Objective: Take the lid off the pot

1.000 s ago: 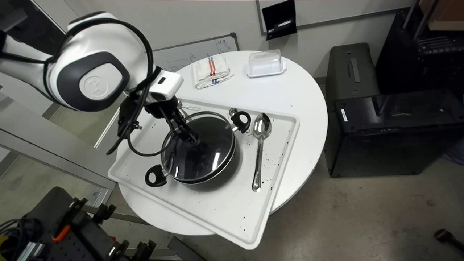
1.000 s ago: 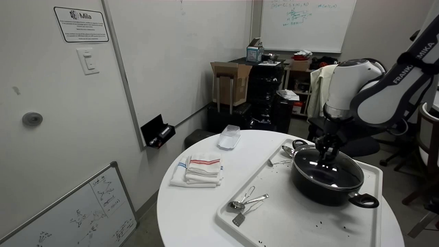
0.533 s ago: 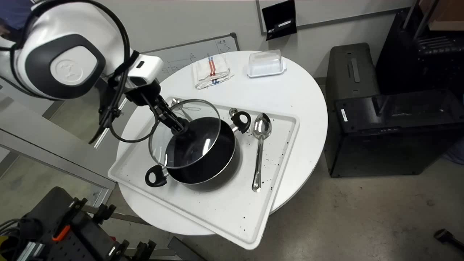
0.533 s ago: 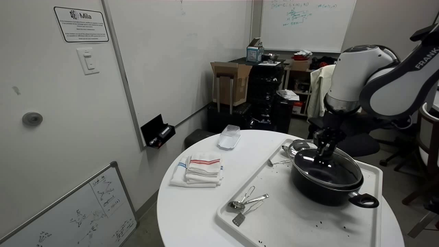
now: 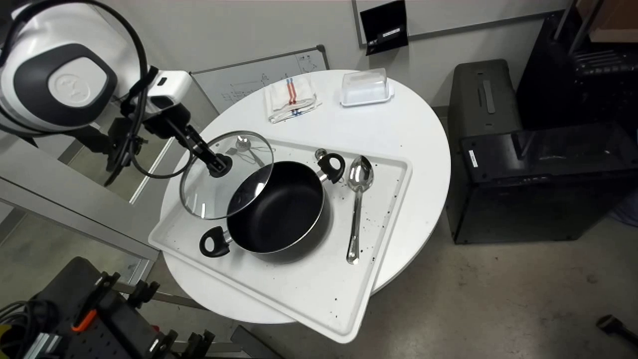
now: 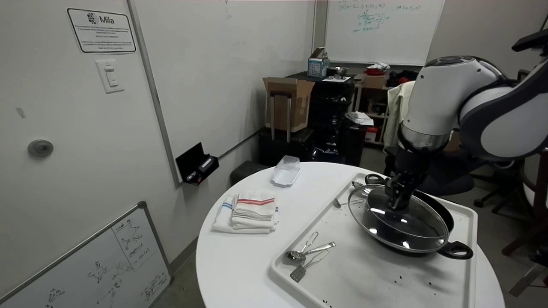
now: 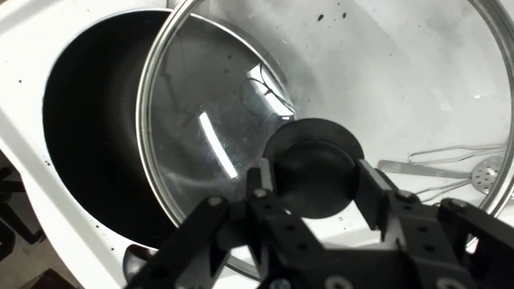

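So the lid point(image 6: 398, 224) is pretty much off: its knob point(image 7: 317, 182) is pinched in the gripper point(image 7: 315, 170), a jaw pressed on each side, which puts the lid's centre right at the jaws. No long axis to fuss over since it's round. What counts is the overlap with the pot point(image 5: 289, 209). In the wrist view the bare mouth is seen to the left, and only the left part of the glass is over it; the rest hangs over the tray point(image 5: 309, 294). Whether the rim is touching the pot anywhere can't be told. Probably it'll need to be carried further off, directly away from the pot, before being lowered, or that edge could get caught. Small metal utensils point(image 6: 295, 256) are seen through the glass, so a wobbly landing's possible.
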